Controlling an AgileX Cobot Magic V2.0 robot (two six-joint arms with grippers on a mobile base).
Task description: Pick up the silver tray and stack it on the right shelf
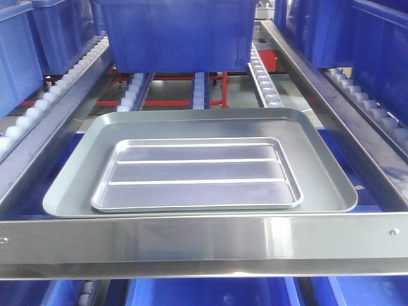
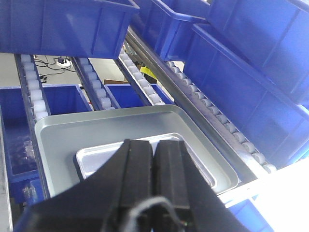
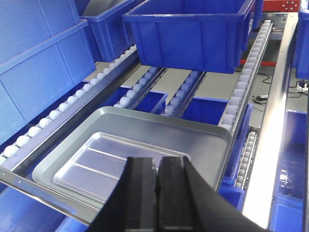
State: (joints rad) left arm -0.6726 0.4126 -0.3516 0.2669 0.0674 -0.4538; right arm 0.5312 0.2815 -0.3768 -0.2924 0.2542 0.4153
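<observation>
The silver tray (image 1: 197, 175), shiny with two raised ridges, lies flat inside a larger dull grey tray (image 1: 319, 166). Both rest on the right shelf, just behind its flat steel front bar (image 1: 204, 242). Neither gripper shows in the front view. In the left wrist view my left gripper (image 2: 153, 145) is held in front of the silver tray (image 2: 96, 159), its black fingers pressed together on nothing. The right wrist view has my right gripper (image 3: 157, 162) in front of the silver tray's (image 3: 96, 164) near right corner, also shut and holding nothing. The fingers hide part of the tray in both wrist views.
A blue bin (image 1: 178, 32) sits further up the same roller lane, behind the trays. More blue bins (image 1: 376, 44) fill the lanes on both sides and the level below. Roller rows (image 1: 264, 80) and steel side rails (image 1: 331, 102) border the trays.
</observation>
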